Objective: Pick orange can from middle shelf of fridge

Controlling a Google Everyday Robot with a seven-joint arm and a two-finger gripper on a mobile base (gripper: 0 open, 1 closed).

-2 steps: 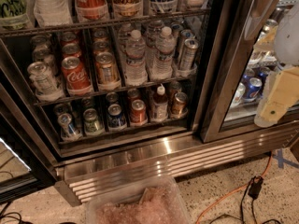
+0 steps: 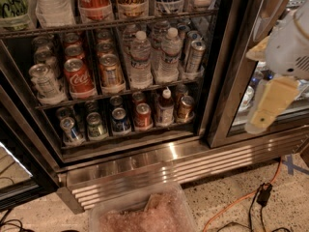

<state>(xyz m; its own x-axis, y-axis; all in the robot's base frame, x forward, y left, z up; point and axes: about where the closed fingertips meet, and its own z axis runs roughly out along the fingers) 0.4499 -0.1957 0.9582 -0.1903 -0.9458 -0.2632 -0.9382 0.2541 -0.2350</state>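
The fridge (image 2: 159, 170) stands open in front of me, with a ribbed steel grille at its base. The orange can (image 2: 111, 70) stands upright at the front of the middle shelf (image 2: 145, 89). It is between a red Coca-Cola can (image 2: 77, 78) on its left and a water bottle (image 2: 141, 60) on its right. A slim silver can (image 2: 194, 56) stands further right. My gripper (image 2: 268, 107) hangs on the white arm at the far right, outside the fridge, in front of the door frame and well away from the orange can.
The glass door's steel frame (image 2: 228, 81) stands between the gripper and the shelf. Several cans and small bottles fill the bottom shelf (image 2: 126, 133). A clear plastic bin (image 2: 143, 212) sits on the floor below the grille. An orange cable (image 2: 231, 205) lies on the floor at the right.
The gripper has shifted a little to the left and down. The cans and shelves have not moved.
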